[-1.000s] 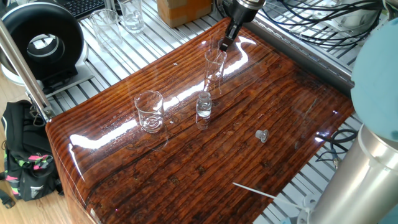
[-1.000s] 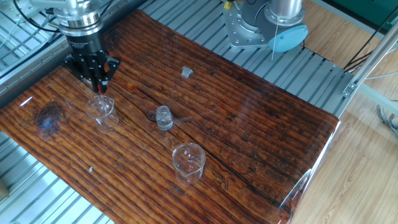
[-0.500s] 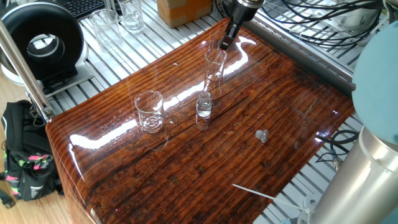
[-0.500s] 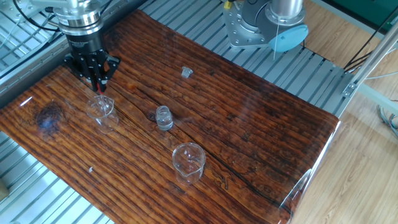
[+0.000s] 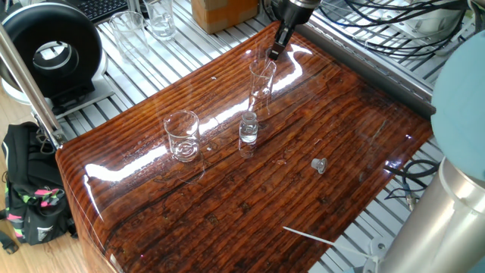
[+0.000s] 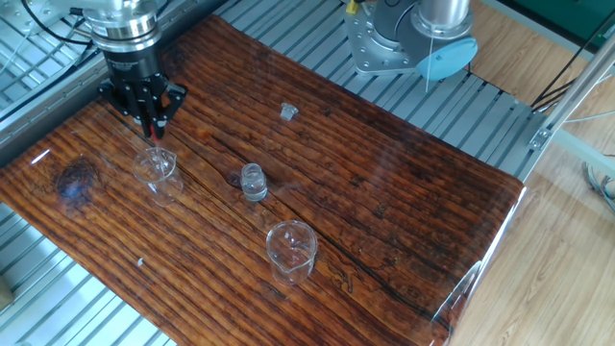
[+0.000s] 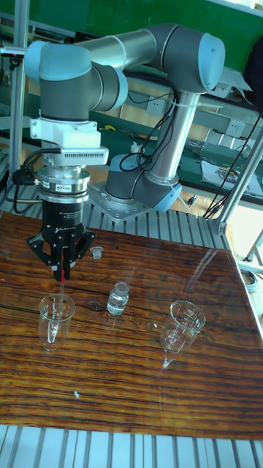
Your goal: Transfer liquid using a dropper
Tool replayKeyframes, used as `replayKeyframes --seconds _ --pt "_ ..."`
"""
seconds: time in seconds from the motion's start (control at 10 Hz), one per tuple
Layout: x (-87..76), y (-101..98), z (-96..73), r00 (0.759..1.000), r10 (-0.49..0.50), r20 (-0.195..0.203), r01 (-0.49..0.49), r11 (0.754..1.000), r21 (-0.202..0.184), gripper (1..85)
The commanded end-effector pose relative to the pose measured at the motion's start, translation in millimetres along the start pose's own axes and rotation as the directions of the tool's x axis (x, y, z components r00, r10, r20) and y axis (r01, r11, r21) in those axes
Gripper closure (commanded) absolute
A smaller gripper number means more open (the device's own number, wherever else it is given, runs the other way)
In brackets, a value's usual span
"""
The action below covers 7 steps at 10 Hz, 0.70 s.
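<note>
My gripper (image 7: 64, 276) hangs just above the tall glass cylinder (image 7: 56, 319) at the table's back corner. It is shut on the dropper (image 7: 63, 287), whose red bulb shows between the fingers and whose thin clear tube points down at the cylinder's mouth. The same gripper (image 6: 154, 131) appears over the cylinder (image 6: 156, 169), and again as gripper (image 5: 273, 52) over cylinder (image 5: 261, 85). A small vial (image 5: 248, 129) stands beside the cylinder, and a beaker (image 5: 182, 136) stands further along. The liquid is clear and can be made out in the small vial.
A small clear cap (image 5: 319, 164) lies alone on the wooden table (image 5: 227, 205). A thin white cable tie sticks out from my arm over the front edge. Spare glassware (image 5: 144, 26), a box (image 5: 223, 11) and a black round device (image 5: 49, 49) sit beyond the table.
The gripper has risen very slightly with the dropper. The glassware has not moved.
</note>
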<state>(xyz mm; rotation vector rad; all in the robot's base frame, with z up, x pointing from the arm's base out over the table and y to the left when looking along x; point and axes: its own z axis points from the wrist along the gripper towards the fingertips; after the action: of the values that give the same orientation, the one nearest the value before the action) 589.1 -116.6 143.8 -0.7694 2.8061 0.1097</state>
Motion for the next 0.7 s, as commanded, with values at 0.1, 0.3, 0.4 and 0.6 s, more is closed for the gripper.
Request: replayKeyframes --seconds 0.1,0.3,0.4,0.6 --pt "-2.7 4.2 -7.2 1.000 0.012 -0.011 -0.012 1.000 0.008 66.0" --pt "-0.5 5.0 -7.8 1.000 0.012 -0.026 -0.012 1.000 0.010 66.0" --pt "-2.1 5.7 -8.4 1.000 0.011 -0.027 -0.011 1.000 0.012 66.0" --pt "-5.3 5.5 -10.6 0.999 0.015 -0.041 -0.014 0.999 0.032 66.0"
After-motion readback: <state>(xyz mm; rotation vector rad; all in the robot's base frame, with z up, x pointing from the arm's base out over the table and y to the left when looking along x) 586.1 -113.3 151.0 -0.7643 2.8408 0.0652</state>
